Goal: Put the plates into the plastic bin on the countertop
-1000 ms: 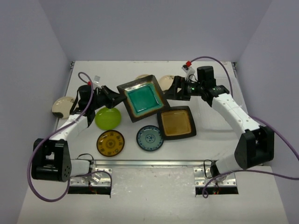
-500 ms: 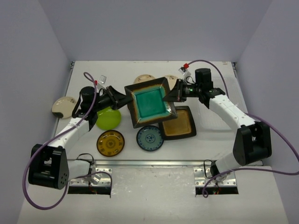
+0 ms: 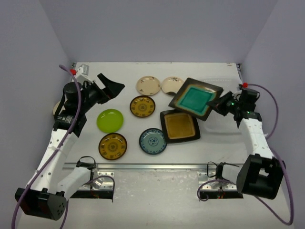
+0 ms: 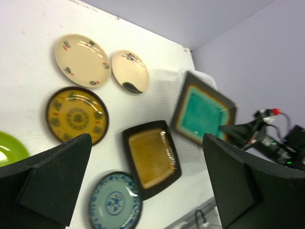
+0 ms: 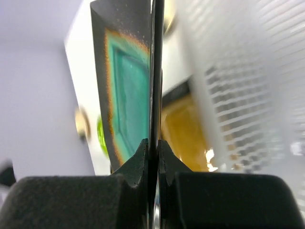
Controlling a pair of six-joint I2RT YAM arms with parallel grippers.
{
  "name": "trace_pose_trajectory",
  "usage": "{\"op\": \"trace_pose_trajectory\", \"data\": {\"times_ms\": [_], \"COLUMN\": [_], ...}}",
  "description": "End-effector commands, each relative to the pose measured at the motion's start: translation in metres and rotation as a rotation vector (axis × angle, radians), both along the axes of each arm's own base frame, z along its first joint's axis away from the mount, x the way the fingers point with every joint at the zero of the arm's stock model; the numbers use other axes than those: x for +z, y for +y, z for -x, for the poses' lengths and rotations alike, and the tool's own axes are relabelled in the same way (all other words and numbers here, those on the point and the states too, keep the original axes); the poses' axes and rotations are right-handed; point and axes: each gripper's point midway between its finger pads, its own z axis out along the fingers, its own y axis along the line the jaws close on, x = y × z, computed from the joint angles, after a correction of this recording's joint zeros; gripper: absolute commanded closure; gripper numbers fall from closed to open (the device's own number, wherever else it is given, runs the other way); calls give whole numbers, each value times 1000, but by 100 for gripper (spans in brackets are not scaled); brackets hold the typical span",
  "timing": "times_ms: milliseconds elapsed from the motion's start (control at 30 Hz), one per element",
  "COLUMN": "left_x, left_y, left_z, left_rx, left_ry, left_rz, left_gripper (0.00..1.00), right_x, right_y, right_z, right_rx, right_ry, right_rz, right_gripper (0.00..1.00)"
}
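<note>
My right gripper [image 3: 219, 103] [image 5: 152, 144] is shut on the rim of the teal square plate [image 3: 195, 97] [image 5: 127, 90]. It holds the plate tilted above the countertop [image 3: 119, 71], at the edge of the slotted plastic bin [image 5: 248, 86] [image 4: 202, 78]. My left gripper [image 3: 110, 87] is open and holds nothing; it hangs high at the far left, well apart from the plate. The amber square plate [image 3: 179, 125] [image 4: 150, 157] lies flat just below the teal one. Round plates lie to its left: two cream [image 3: 148, 85], two amber-patterned [image 3: 142, 106], a lime green [image 3: 110, 120] and a blue-white [image 3: 152, 140].
Another cream plate [image 3: 56, 109] shows partly behind the left arm at the table's left edge. A metal rail [image 3: 152, 167] runs along the near edge. Purple walls close in the back and both sides.
The left gripper has opened, let go of the teal plate and drawn back up to the far left. The right gripper has shut on the plate and carried it right, to the bin.
</note>
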Motion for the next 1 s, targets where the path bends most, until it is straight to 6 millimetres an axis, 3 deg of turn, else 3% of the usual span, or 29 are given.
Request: {"op": "trace_pose_trajectory", "data": {"times_ms": [0,133,233,467,633,967], "left_x": [-43,-80,-106,-108,-107,-107], "left_y": [17,16,18,10,10,10], "left_z": [13,19,24,31,32,32], "left_rx": [-8,-56,-59,-107,-109,-111], "left_ry": [63,124,164,159,152,150], "left_rz": [-218,-265,-281,-264,-264,-265], "left_gripper": [0,0,0,0,0,0], "right_x": [62,59,59,42,29,1], "right_y": [-64,-114,-136,-154,-146,-149], "right_z": [-18,-17,-21,-35,-50,-65], "right_rx": [-371,-682,-826,-945,-920,-991], "right_ry": [-169,-150,-166,-159,-107,-35], "right_rz": [-115,-119,-150,-234,-230,-175], "right_gripper": [100,100,100,100,100,100]}}
